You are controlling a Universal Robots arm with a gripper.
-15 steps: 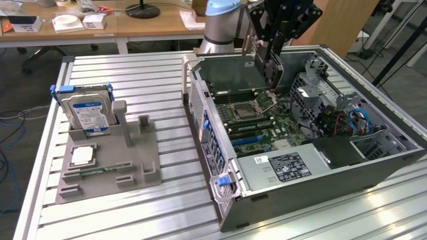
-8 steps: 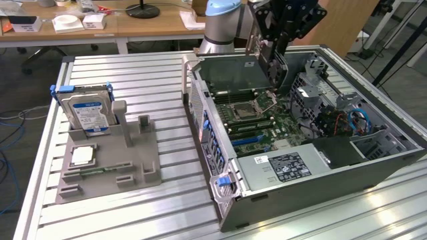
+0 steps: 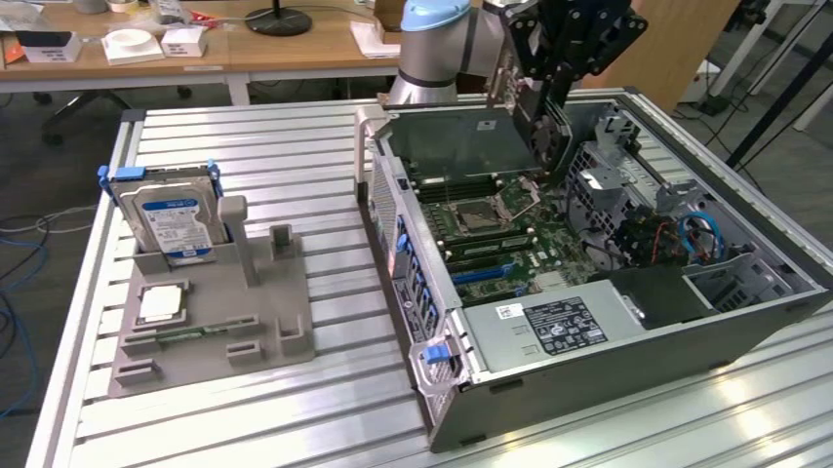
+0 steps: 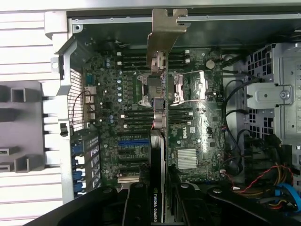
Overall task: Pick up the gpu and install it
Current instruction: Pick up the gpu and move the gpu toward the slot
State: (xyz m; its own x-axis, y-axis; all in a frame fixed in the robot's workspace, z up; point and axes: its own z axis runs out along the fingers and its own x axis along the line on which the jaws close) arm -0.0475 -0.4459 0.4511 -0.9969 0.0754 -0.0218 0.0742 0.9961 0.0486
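Observation:
The gpu (image 3: 539, 125) hangs on edge above the open computer case (image 3: 762, 292), over the motherboard (image 3: 501, 239). My gripper (image 3: 532, 90) is shut on it from above. In the wrist view the gpu (image 4: 159, 141) runs edge-on down the middle, with its silver end bracket (image 4: 163, 33) at the far end and an NVIDIA label between my dark fingers (image 4: 137, 207). The gripper (image 4: 160, 209) holds the card over the motherboard (image 4: 193, 122), clear of it. A blue expansion slot (image 4: 133, 141) lies just beside the card's line.
A grey parts fixture (image 3: 260, 331) on the slatted table (image 3: 299, 156) holds a blue-labelled hard drive (image 3: 176, 219), a processor (image 3: 159, 304) and a memory stick (image 3: 195, 334). Drive cages and cables (image 3: 690, 234) fill the case's exterior-view right side. Desks stand behind.

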